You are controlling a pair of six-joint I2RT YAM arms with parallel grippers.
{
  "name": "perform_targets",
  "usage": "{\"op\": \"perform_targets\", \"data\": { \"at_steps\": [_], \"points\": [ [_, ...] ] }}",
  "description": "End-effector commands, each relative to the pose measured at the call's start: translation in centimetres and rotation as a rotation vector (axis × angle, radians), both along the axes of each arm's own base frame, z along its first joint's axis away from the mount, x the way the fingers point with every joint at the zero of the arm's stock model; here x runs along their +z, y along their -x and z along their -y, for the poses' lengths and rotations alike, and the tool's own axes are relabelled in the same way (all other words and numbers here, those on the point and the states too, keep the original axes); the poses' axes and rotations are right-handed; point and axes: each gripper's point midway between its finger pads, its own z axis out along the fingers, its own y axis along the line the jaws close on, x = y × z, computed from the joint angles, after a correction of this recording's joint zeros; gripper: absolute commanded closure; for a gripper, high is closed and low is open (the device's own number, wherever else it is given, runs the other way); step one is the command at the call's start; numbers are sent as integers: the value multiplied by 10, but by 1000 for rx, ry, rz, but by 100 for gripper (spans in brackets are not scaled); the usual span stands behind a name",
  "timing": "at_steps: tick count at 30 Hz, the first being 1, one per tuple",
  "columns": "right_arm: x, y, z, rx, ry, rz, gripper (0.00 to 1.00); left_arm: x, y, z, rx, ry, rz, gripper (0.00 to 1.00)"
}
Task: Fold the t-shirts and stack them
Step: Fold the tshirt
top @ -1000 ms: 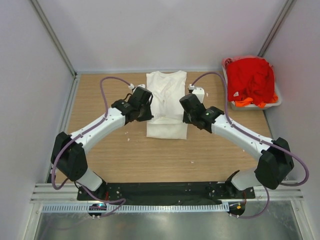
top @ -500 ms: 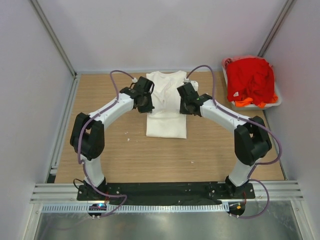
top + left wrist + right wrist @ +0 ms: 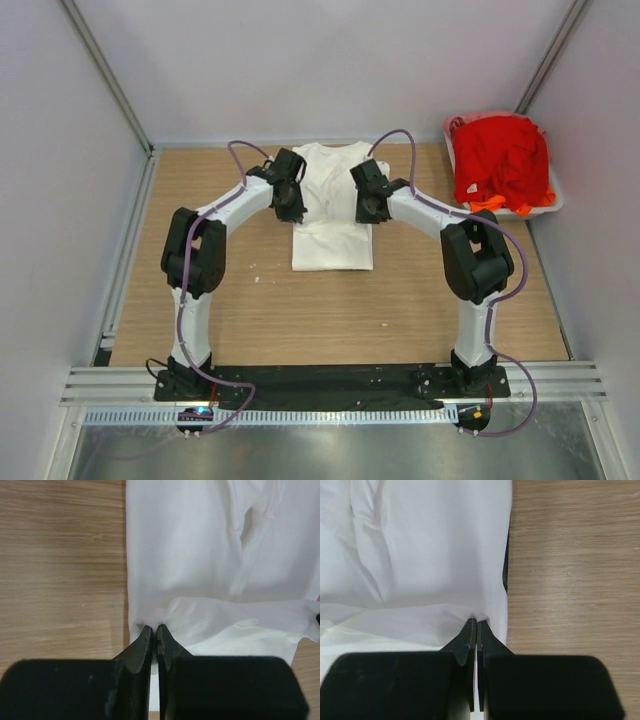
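A white t-shirt [image 3: 332, 240] lies partly folded at the middle of the wooden desk [image 3: 230, 300]. The left end effector [image 3: 154, 628] and right end effector [image 3: 474, 621] are each clenched on its folded-over layer, at opposite side edges. At far right, red and orange t-shirts [image 3: 500, 160] fill a pale tub [image 3: 552, 205]
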Motion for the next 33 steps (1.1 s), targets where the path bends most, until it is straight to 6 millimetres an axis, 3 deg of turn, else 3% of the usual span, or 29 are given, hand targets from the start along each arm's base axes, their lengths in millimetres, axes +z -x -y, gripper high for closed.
{"op": "perform_targets", "data": {
  "at_steps": [1, 5, 7, 8, 11, 13, 14, 15, 17, 19, 20, 21, 22, 23, 25, 26, 30, 31, 33],
  "points": [
    [9, -12, 8, -35, 12, 20, 99, 1, -10, 4, -40, 16, -6, 94],
    [4, -13, 14, -57, 20, 17, 97, 3, -20, 8, -43, 21, -7, 73],
    [2, -17, 15, -52, 10, 10, 78, 4, -23, 7, -39, 21, -9, 68],
    [1, -17, 15, -51, 7, 0, 57, 7, -27, 5, -32, 23, -9, 60],
    [9, -32, 20, -56, -2, 14, 25, 24, -40, -5, -8, 27, 13, 49],
    [29, -49, 28, -74, -12, 41, 21, 38, -49, -12, 13, 32, 29, 45],
    [35, -52, 31, -76, -10, 43, 20, 53, -55, -18, 30, 38, 45, 44],
    [55, -61, 33, -85, -13, 77, 20, 65, -56, -21, 37, 38, 65, 43],
    [75, -61, 36, -87, -12, 107, 20, 82, -50, -22, 30, 32, 84, 38],
    [99, -47, 35, -75, -58, 148, 20, 107, -40, -29, 45, 15, 145, 37],
    [104, -43, 32, -65, -77, 171, 20, 94, -29, -25, 34, 10, 133, 36],
    [108, -28, 34, -66, -89, 170, 20, 95, -23, -24, 34, 22, 140, 36],
    [109, -23, 29, -53, -112, 177, 20, 110, -13, -22, 27, 50, 170, 37],
    [95, -8, 26, -31, -118, 145, 22, 93, -2, -18, 12, 53, 150, 37],
    [98, 6, 18, -11, -161, 145, 28, 93, 12, -7, -20, 100, 151, 39],
    [86, 18, 6, 31, -196, 117, 36, 82, 22, 0, -42, 109, 127, 40],
    [70, 34, -24, 110, -256, 70, 59, 60, 45, 19, -91, 120, 82, 43],
    [62, 42, -33, 143, -277, 31, 60, 49, 55, 26, -105, 119, 63, 43],
    [51, 56, -39, 159, -253, 4, 53, 40, 69, 31, -117, 116, 44, 44]
  ]
}}
